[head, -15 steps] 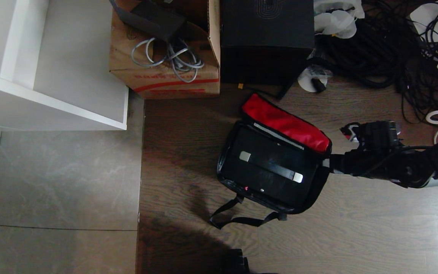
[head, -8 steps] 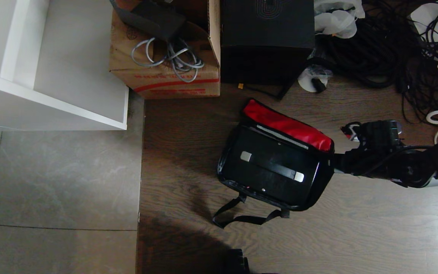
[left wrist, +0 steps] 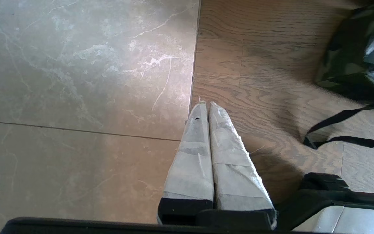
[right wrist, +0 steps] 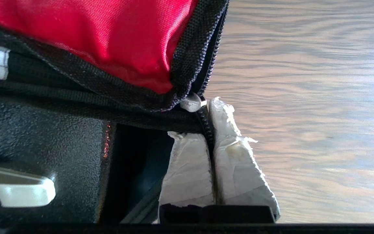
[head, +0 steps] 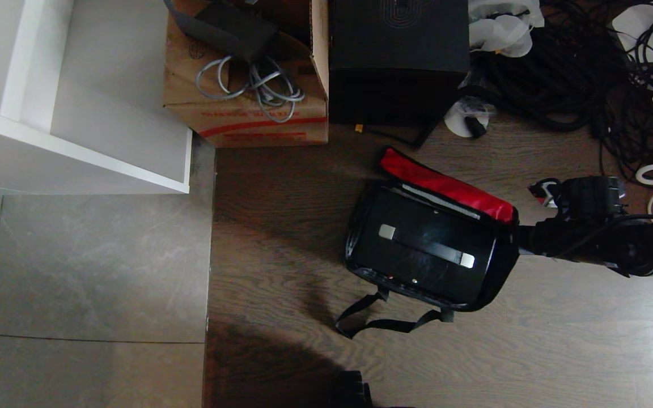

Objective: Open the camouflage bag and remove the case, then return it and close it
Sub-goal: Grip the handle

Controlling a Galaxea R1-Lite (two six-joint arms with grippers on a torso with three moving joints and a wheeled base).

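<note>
Your right gripper (right wrist: 208, 130) is clamped shut on the camouflage bag (head: 502, 283) at its right end: the taped fingers (right wrist: 232, 156) pinch the black zipper edge (right wrist: 206, 126) just below the white zipper pull (right wrist: 192, 104). Since a second ago those jaws have closed, and the arm has drawn back to the right, dragging the bag with it across the wood floor (head: 281, 226). The red-lined flap (head: 445, 184) now stands narrower. The case (head: 425, 255) lies inside the open bag, handle up. Your left gripper (left wrist: 208, 110) hangs parked over the floor's tile seam, fingers pressed together and empty.
</note>
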